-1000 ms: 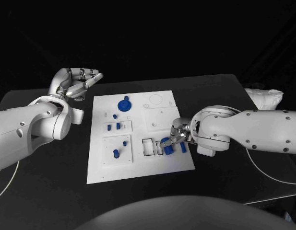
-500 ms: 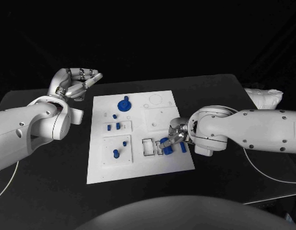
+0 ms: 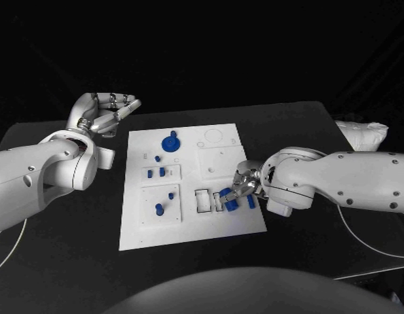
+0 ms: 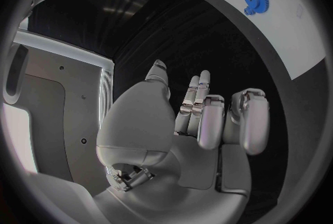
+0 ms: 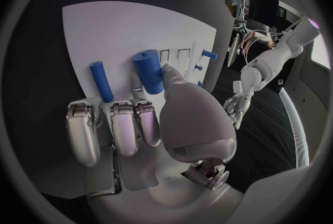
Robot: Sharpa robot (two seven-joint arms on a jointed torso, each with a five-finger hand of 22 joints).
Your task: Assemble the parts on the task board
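— We see the task board (image 3: 190,222) as matt white plastic, its blue parts (image 5: 149,70) smooth plastic.
— We agree; the right hand (image 5: 132,124) looks brushed metal, the table (image 3: 60,261) matt black.

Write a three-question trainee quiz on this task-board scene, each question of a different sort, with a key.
1. True or false: the left hand rests on the task board.
2. Which hand holds a blue cylinder? A. left hand B. right hand C. neither
3. Fill in: the blue gear sits at the board's ___ end from the robot, near or far.

Key
1. False: it is off the board's edge over the black table, fingers curled in on nothing.
2. B: the right wrist view shows the cylinder pinched at its fingertips, over the board.
3. Far.
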